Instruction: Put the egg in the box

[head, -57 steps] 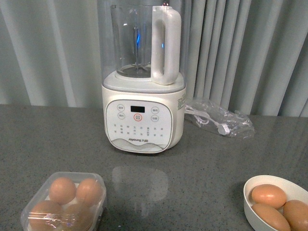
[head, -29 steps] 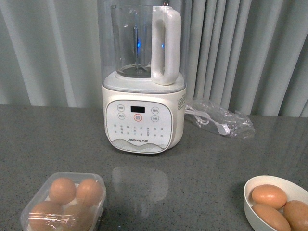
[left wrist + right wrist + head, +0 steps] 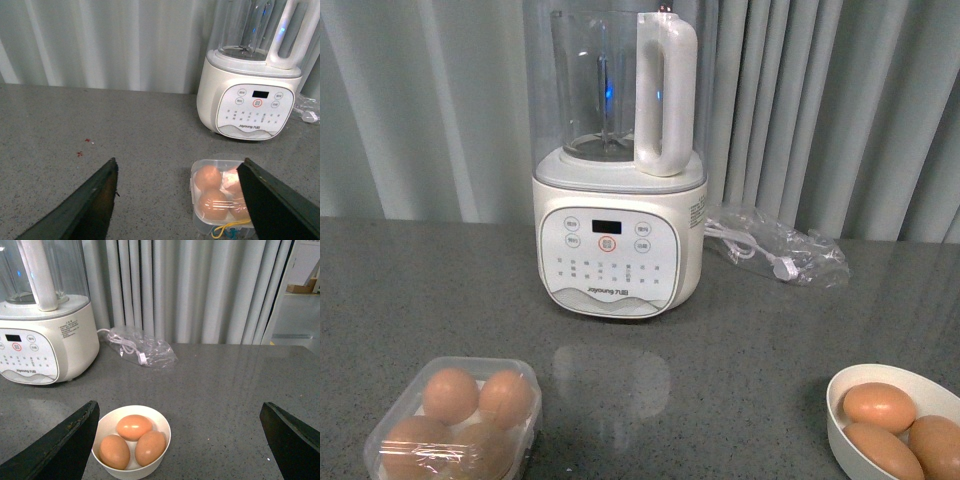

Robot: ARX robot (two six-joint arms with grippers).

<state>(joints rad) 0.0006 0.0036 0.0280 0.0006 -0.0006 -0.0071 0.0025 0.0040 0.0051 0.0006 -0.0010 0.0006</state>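
Observation:
The box [image 3: 526, 388], a small clear plastic case, sits at the near left of the table with several orange-brown eggs [image 3: 450, 395] in it; glare on clear plastic lies over the nearer ones. In the left wrist view the box [image 3: 216, 162] shows a yellow band, and the open, empty left gripper [image 3: 179, 160] hangs above and just short of it. Three like eggs [image 3: 134, 426] lie in a round white bowl [image 3: 165, 428]. The open, empty right gripper [image 3: 180, 403] is above the table beside the bowl. Neither gripper shows in the front view.
A white blender [image 3: 618, 200] with a clear jug stands at the middle back. A clear plastic bag with a cable [image 3: 775, 250] lies to its right. The bowl [image 3: 840, 385] is at the near right. A grey curtain hangs behind the table.

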